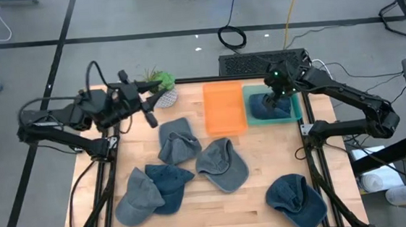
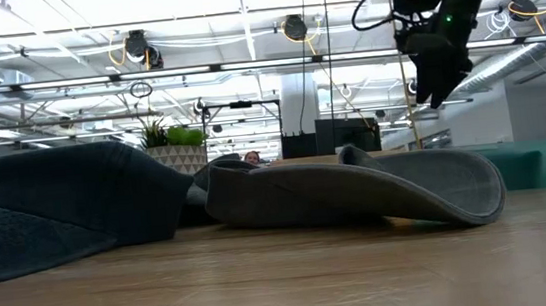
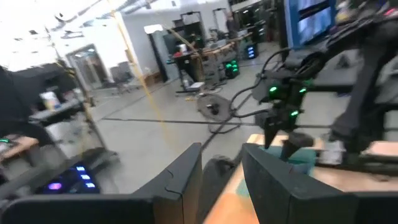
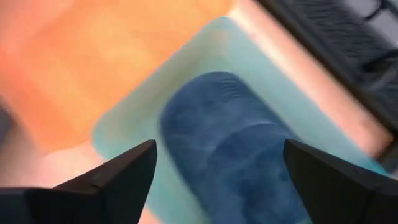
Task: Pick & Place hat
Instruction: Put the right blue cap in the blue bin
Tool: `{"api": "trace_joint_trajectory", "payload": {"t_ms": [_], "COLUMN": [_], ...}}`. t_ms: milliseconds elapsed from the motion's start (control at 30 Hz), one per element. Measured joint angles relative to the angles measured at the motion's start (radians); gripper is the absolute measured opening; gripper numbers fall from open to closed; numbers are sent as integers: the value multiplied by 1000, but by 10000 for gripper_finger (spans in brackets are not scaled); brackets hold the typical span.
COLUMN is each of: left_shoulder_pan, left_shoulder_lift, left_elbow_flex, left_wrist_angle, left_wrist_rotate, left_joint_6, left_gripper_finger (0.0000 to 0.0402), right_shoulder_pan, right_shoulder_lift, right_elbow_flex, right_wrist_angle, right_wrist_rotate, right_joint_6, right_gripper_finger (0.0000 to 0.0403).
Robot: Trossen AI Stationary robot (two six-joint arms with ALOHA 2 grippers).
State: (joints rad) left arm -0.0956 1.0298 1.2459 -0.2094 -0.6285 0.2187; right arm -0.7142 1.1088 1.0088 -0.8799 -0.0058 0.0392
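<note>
A dark blue hat [image 1: 270, 107] [image 4: 242, 149] lies inside the teal tray [image 1: 295, 112] [image 4: 186, 106] at the far right of the table. My right gripper [image 1: 277, 93] [image 4: 217, 168] hangs open above it, pointing steeply down, its fingers wide apart and clear of the hat; the low view shows this gripper [image 2: 437, 82] high over the table. My left gripper [image 1: 148, 112] [image 3: 222, 180] floats level at the far left beside the plant, open by a narrow gap, with nothing between its fingers.
An orange tray [image 1: 224, 107] sits left of the teal one. Several more hats lie on the wood: two grey [image 1: 177, 141] [image 1: 221, 164], a blue and a grey at the near left [image 1: 169, 185] [image 1: 138, 198], and a dark blue at the near right [image 1: 296, 202]. A potted plant [image 1: 158, 84] stands at the far edge.
</note>
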Motion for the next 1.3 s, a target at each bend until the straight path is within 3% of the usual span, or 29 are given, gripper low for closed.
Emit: {"api": "trace_joint_trajectory", "payload": {"t_ms": [167,400,667,800,967,1300], "left_shoulder_pan": [0,0,0,0,0,0], "left_shoulder_lift": [-60,-113,-143,-153,-159,-159], "left_elbow_flex": [0,0,0,0,0,1], "left_wrist_angle": [-65,-191,-280,-290,-290,-341], "left_wrist_rotate": [72,126,124,123,123,133], "left_joint_6": [-136,-248,-262,-262,-272,-307], "left_gripper_finger": [151,256,337,352,352,353], "right_shoulder_pan": [37,112,208,253,313,542], "right_shoulder_lift": [-3,-14,-14,-2,6,26], "right_elbow_flex": [0,12,264,442,592,620], "right_wrist_angle": [-13,-38,-163,-292,-443,-510], "right_wrist_rotate": [-51,-49,-15,39,30,-103], "right_joint_6": [71,96,161,304,486,755], "right_gripper_finger": [343,338,340,340,340,338]}}
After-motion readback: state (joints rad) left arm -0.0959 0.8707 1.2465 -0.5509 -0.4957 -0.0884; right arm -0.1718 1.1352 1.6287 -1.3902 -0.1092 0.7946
